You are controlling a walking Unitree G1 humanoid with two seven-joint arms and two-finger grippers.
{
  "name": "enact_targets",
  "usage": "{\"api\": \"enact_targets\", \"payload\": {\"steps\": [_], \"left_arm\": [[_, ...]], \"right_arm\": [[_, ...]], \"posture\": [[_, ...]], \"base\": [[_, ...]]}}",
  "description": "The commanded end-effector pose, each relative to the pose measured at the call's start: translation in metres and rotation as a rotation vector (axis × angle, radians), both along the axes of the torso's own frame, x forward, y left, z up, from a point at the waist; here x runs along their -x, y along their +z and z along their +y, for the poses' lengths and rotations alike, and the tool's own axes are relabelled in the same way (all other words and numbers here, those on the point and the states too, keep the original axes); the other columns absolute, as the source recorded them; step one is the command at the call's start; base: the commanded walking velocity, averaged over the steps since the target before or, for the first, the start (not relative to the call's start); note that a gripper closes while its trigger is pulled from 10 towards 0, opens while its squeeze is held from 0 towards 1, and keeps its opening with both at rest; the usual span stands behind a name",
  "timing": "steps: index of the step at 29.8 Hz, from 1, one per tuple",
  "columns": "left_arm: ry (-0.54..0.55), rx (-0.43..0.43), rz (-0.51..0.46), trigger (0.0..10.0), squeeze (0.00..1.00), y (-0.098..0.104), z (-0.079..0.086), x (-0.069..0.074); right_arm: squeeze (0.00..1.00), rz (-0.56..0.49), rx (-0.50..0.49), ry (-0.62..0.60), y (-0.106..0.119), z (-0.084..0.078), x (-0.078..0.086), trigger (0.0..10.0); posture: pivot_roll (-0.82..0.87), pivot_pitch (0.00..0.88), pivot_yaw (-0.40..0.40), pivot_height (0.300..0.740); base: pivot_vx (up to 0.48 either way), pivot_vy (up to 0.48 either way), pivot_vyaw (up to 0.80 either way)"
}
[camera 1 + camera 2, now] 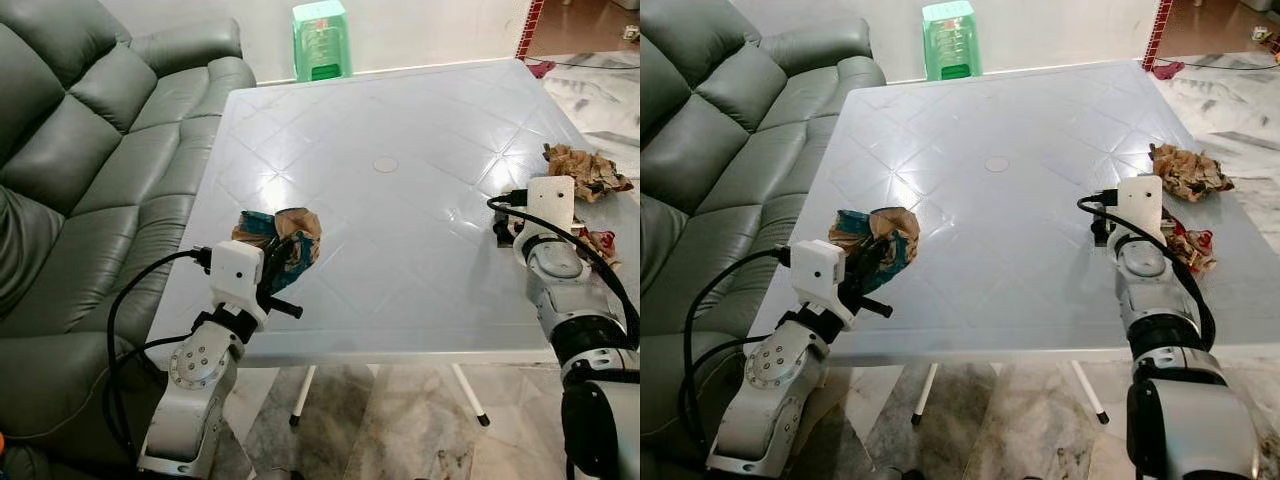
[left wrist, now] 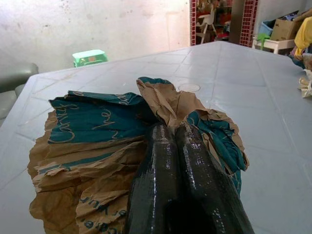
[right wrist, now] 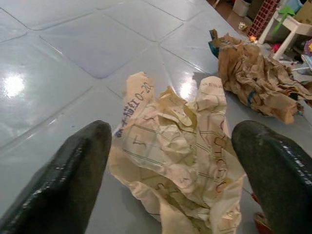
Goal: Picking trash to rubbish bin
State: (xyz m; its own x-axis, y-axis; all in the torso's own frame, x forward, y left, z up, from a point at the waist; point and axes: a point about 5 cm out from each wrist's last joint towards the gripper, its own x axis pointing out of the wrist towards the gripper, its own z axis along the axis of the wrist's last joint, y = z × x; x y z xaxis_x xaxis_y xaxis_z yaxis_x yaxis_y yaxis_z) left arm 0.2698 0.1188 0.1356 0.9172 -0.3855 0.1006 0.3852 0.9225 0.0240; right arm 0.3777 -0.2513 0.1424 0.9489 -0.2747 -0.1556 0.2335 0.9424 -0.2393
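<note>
A crumpled brown and teal paper bag is held up above the front left part of the white table. My left gripper is shut on a fold of that bag, its black fingers pressed together. On the table's right side a crumpled cream paper with printed writing lies between the fingers of my right gripper, which stands open around it. The paper does not touch either fingertip. A larger wad of brown paper lies farther off by the right edge.
A grey leather sofa stands close along the table's left side. A green plastic stool sits beyond the far edge. Marble floor runs to the right. The table's middle is bare.
</note>
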Motion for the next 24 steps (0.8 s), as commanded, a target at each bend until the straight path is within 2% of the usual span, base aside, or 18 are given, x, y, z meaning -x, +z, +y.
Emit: {"api": "enact_targets", "payload": {"steps": [1, 4, 6, 7, 9, 10, 11, 12, 13, 14, 24], "left_arm": [[-0.004, -0.003, -0.005, 0.0, 0.0, 0.003, 0.002, 0.002], [-0.005, -0.003, -0.003, 0.0, 0.0, 0.003, 0.002, 0.003], [-0.006, -0.003, -0.002, 0.0, 0.0, 0.002, 0.002, 0.003], [-0.006, -0.003, 0.0, 0.0, 0.0, 0.002, 0.002, 0.004], [-0.006, -0.003, 0.002, 0.0, 0.0, 0.002, 0.002, 0.004], [-0.006, -0.004, 0.004, 0.0, 0.0, 0.001, 0.002, 0.004], [-0.007, -0.005, 0.005, 0.0, 0.0, 0.001, 0.002, 0.004], [-0.008, -0.005, 0.008, 0.0, 0.0, 0.001, 0.001, 0.005], [-0.009, -0.006, 0.008, 0.0, 0.0, 0.001, 0.001, 0.005], [-0.01, -0.006, 0.009, 0.0, 0.0, 0.001, 0.001, 0.005], [-0.009, -0.003, 0.01, 0.0, 0.0, 0.001, 0.0, 0.004]], "right_arm": [[1.0, 0.056, -0.015, 0.002, -0.009, 0.005, 0.0, 10.0], [1.0, 0.103, -0.069, -0.014, -0.018, 0.004, 0.003, 10.0], [1.0, 0.128, -0.067, -0.014, -0.022, 0.004, 0.004, 10.0], [0.7, 0.138, -0.063, -0.02, -0.024, 0.004, 0.005, 10.0], [0.7, 0.15, -0.063, -0.03, -0.027, 0.002, 0.007, 10.0], [0.61, 0.16, -0.065, -0.035, -0.029, 0.001, 0.008, 10.0], [0.39, 0.166, -0.065, -0.036, -0.03, 0.001, 0.008, 10.0], [0.0, 0.179, -0.08, -0.036, -0.033, 0.0, 0.01, 10.0], [0.0, 0.181, -0.09, -0.04, -0.034, 0.0, 0.01, 6.4], [0.0, 0.186, -0.106, -0.046, -0.035, 0.0, 0.011, 0.0], [0.0, 0.203, -0.168, -0.042, -0.043, 0.004, 0.014, 0.0]], "posture": [[0.01, 0.074, 0.094, 0.74], [0.01, 0.076, 0.093, 0.74], [0.01, 0.077, 0.093, 0.74], [0.01, 0.079, 0.092, 0.74], [0.01, 0.079, 0.092, 0.74], [0.01, 0.082, 0.092, 0.74], [0.01, 0.082, 0.092, 0.74], [0.01, 0.082, 0.092, 0.74], [0.01, 0.083, 0.092, 0.74], [0.01, 0.083, 0.091, 0.74], [0.0, 0.081, 0.088, 0.74]], "base": [[0.0, 0.0, 0.0], [0.0, 0.0, 0.0], [0.0, 0.0, 0.0], [0.0, 0.0, 0.0], [0.0, 0.0, 0.0], [0.0, 0.0, 0.0], [0.0, 0.0, 0.0], [0.0, 0.0, 0.0], [0.0, 0.0, 0.0], [0.0, 0.0, 0.0], [0.0, 0.0, 0.0]]}}
